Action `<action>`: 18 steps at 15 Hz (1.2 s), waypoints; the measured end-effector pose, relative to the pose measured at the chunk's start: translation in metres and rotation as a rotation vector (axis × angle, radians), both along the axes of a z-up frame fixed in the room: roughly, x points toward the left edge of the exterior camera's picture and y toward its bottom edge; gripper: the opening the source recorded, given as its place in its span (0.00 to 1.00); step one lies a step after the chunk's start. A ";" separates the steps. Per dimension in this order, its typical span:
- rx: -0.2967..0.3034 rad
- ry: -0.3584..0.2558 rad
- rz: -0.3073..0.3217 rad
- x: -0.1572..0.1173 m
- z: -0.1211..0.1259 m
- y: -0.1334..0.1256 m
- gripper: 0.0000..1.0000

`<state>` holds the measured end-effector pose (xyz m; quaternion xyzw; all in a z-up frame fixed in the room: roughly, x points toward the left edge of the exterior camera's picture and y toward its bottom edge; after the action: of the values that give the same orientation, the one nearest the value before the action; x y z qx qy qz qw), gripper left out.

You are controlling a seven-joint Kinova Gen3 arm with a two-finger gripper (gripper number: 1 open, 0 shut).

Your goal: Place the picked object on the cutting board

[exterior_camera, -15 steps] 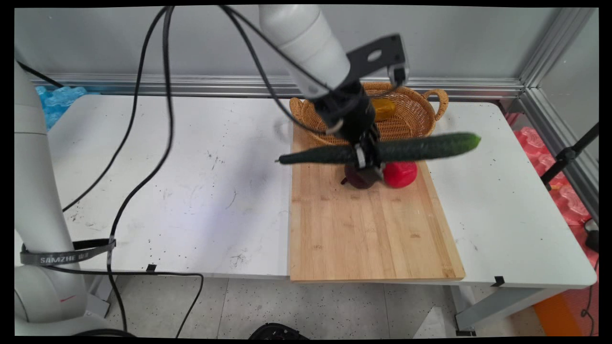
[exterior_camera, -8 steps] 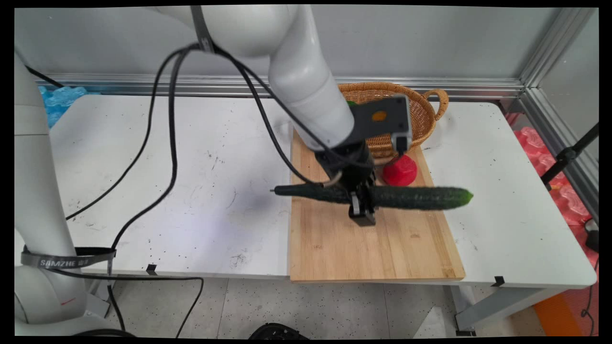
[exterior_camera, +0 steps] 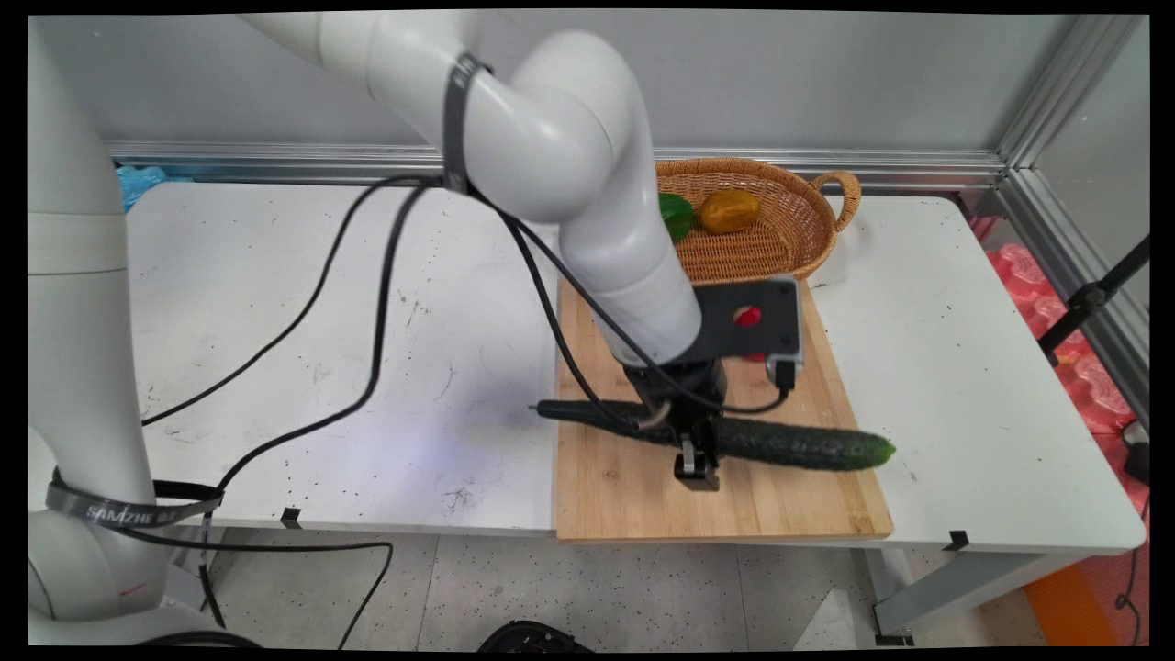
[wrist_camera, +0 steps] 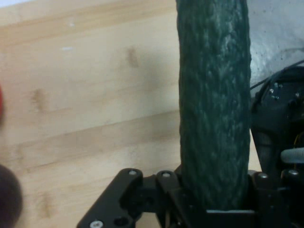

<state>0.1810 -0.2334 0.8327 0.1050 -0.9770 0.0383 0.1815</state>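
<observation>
My gripper (exterior_camera: 698, 464) is shut on a long dark green cucumber (exterior_camera: 799, 444), gripping it near its middle. The cucumber lies crosswise just above the near part of the wooden cutting board (exterior_camera: 643, 500), its stem end poking past the board's left edge and its tip reaching the right edge. In the hand view the cucumber (wrist_camera: 213, 104) runs up the frame between my fingers, with the board (wrist_camera: 85, 104) below it. A red vegetable (exterior_camera: 748, 317) shows through a hole in my wrist bracket.
A wicker basket (exterior_camera: 789, 239) stands at the back of the board with a green pepper (exterior_camera: 675, 216) and a yellow-orange fruit (exterior_camera: 730, 210) inside. Black cables (exterior_camera: 367, 303) hang over the white table (exterior_camera: 321, 349) on the left. Pink packaging (exterior_camera: 1083, 367) lies beyond the right edge.
The arm has carried the cucumber from in front of the basket toward the near end of the board and lowered it. The basket's contents are uncovered; the red vegetable is now mostly hidden.
</observation>
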 end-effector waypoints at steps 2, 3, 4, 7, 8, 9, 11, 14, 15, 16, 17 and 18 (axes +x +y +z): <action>0.004 -0.018 -0.012 -0.004 -0.014 0.000 0.00; 0.006 -0.026 -0.017 -0.004 -0.019 0.000 0.00; 0.008 -0.034 -0.021 -0.004 -0.024 -0.001 0.00; 0.018 -0.062 -0.032 -0.002 -0.039 -0.001 0.00; 0.021 -0.070 -0.036 0.000 -0.043 -0.001 0.00; 0.025 -0.077 -0.039 0.001 -0.047 0.000 0.00; 0.030 -0.088 -0.045 0.004 -0.052 0.000 0.00; 0.030 -0.091 -0.048 0.006 -0.056 0.000 1.00; 0.029 -0.089 -0.048 0.006 -0.057 0.000 1.00; 0.028 -0.086 -0.048 0.007 -0.057 0.000 1.00; 0.027 -0.081 -0.047 0.007 -0.057 -0.001 1.00; 0.025 -0.077 -0.047 0.007 -0.056 -0.001 1.00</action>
<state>0.1880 -0.2341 0.7766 0.0827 -0.9859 0.0259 0.1434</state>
